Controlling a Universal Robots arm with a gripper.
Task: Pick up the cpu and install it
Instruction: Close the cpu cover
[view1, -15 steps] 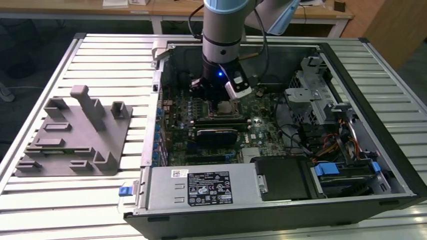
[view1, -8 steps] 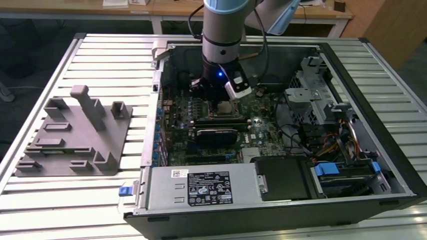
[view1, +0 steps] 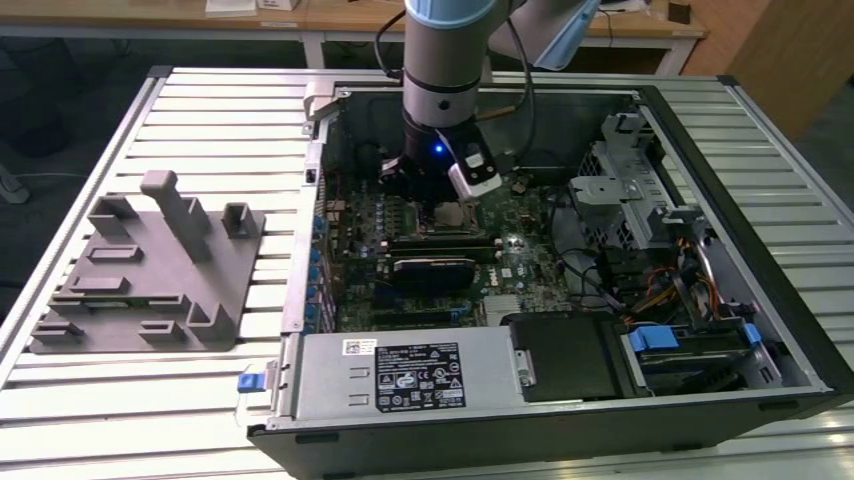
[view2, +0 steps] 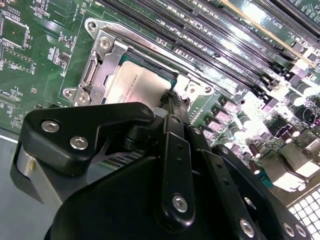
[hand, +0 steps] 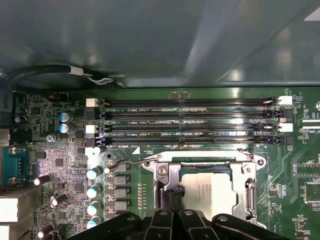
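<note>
You have the small, flat, square silvery cpu (hand: 207, 192) lying flat inside the open metal socket frame (hand: 248, 185) on the green motherboard (view1: 523, 268), just beside the long black memory slots (hand: 190, 122). Your black gripper (hand: 176, 193) hangs directly over one edge of the chip with its fingers drawn narrow, tips together (whether they touch it, you cannot tell).

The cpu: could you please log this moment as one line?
cpu: lying in socket | end effector: at cpu's edge
</note>
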